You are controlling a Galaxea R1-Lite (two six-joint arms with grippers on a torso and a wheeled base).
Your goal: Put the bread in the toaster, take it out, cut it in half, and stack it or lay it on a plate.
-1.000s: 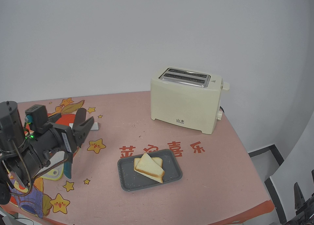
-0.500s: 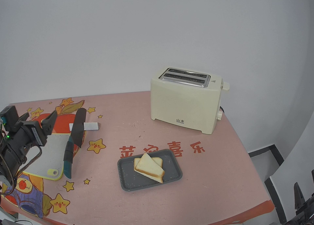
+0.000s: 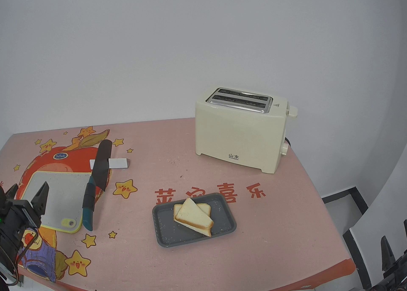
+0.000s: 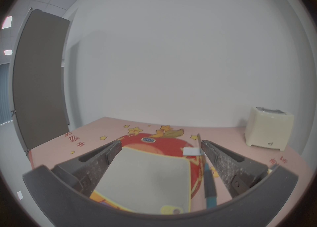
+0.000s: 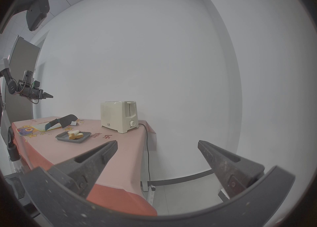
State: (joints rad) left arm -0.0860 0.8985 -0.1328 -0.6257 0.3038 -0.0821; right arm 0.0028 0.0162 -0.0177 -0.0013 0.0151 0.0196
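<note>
On the grey plate [image 3: 165, 236] we see two bread halves [image 3: 193, 217] stacked, while our left gripper [image 3: 26, 192] and right gripper [image 5: 158, 143] both hang spread wide, grasping nothing.

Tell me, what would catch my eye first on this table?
The cream toaster stands at the back of the pink table. In front of it, two bread halves lie stacked on a grey plate. To the robot's left, a knife rests beside the cutting board.

Smooth cream plastic toaster [image 3: 239, 135], matt grey tray [image 3: 167, 231], cloth tablecloth [image 3: 275, 220]
</note>
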